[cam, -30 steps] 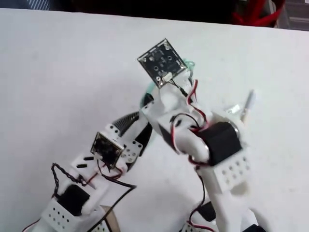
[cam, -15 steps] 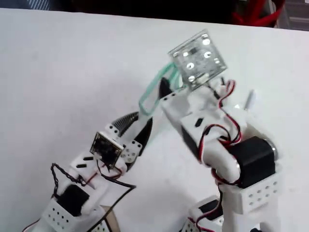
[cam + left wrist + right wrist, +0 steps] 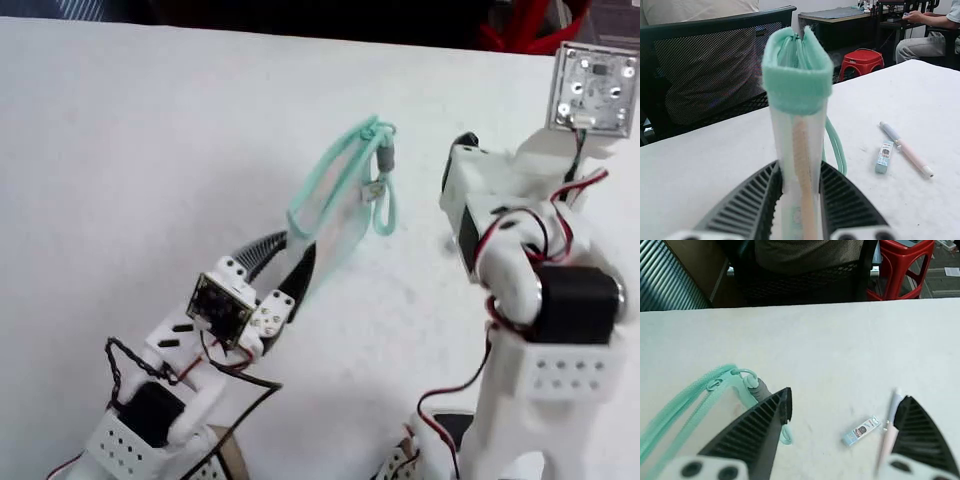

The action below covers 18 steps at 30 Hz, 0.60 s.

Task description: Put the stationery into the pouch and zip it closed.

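My left gripper [image 3: 800,171] is shut on the lower end of a clear pouch with mint-green trim [image 3: 798,90], holding it upright. A peach-coloured stick [image 3: 803,165] shows inside it. From above, the pouch [image 3: 335,205] rises from the left gripper [image 3: 300,272], with its zipper pull and cord [image 3: 383,190] hanging at the far end. My right gripper [image 3: 847,396] hangs open above the table, between the pouch [image 3: 695,392] and two loose items. These are a small eraser [image 3: 862,431] and a pen [image 3: 888,434], lying side by side on the table (eraser [image 3: 884,157], pen [image 3: 905,149]).
The right arm [image 3: 520,240] stands tall at the right of the white table [image 3: 150,130] and covers the spot beyond it. Behind the far table edge are a black mesh chair [image 3: 805,270] and a red stool [image 3: 900,265].
The right arm has swung from over the pouch to the right, uncovering the pouch. The left gripper has kept hold of the pouch in the same place.
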Motion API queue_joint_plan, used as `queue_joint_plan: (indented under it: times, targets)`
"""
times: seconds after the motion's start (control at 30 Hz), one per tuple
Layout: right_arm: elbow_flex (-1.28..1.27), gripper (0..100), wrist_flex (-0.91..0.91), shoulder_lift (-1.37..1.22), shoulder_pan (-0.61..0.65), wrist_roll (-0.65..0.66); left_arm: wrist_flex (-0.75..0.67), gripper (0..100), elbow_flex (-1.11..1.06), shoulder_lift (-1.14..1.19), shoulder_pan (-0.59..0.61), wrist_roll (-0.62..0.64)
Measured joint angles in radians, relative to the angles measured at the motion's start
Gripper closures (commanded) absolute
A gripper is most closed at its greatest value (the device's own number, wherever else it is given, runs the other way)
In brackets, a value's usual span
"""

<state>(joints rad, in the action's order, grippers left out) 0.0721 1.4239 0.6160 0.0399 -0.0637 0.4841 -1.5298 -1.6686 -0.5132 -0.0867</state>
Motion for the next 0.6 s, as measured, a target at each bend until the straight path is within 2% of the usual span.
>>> queue_joint_plan:
  times: [0.17, 0.6]
  targets:
    - [-0.058, 67.6, -0.046, -0.094, -0.075, -0.003, 0.0, 95, 0.0, 0.0, 0.0, 0.0]
    - [-0.018, 67.6, -0.048, -0.477, -0.212, -0.009, 0.0, 96, 0.0, 0.0, 0.0, -0.003]
